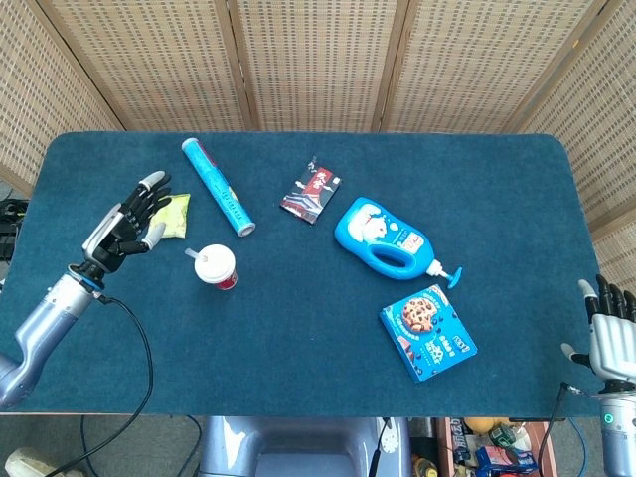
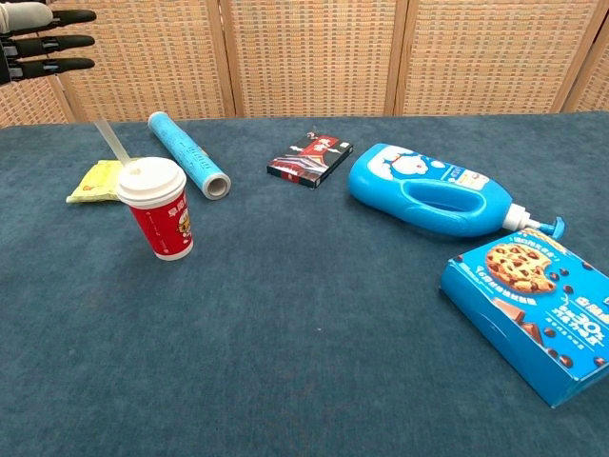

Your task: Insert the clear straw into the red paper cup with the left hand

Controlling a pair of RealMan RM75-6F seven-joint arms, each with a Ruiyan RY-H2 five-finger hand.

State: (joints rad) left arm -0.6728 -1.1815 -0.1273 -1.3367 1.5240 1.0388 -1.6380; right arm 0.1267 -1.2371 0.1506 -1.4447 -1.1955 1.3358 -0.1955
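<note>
The left hand (image 1: 129, 221) hangs empty, fingers spread and extended, apart from the clear straw (image 2: 113, 140). The straw stands in the lid of the red paper cup (image 2: 158, 211), its long axis tilted, free end leaning up toward that hand. The right hand (image 1: 610, 334) rests open-fingered, holding nothing, off the table's (image 1: 298, 328) near right corner
</note>
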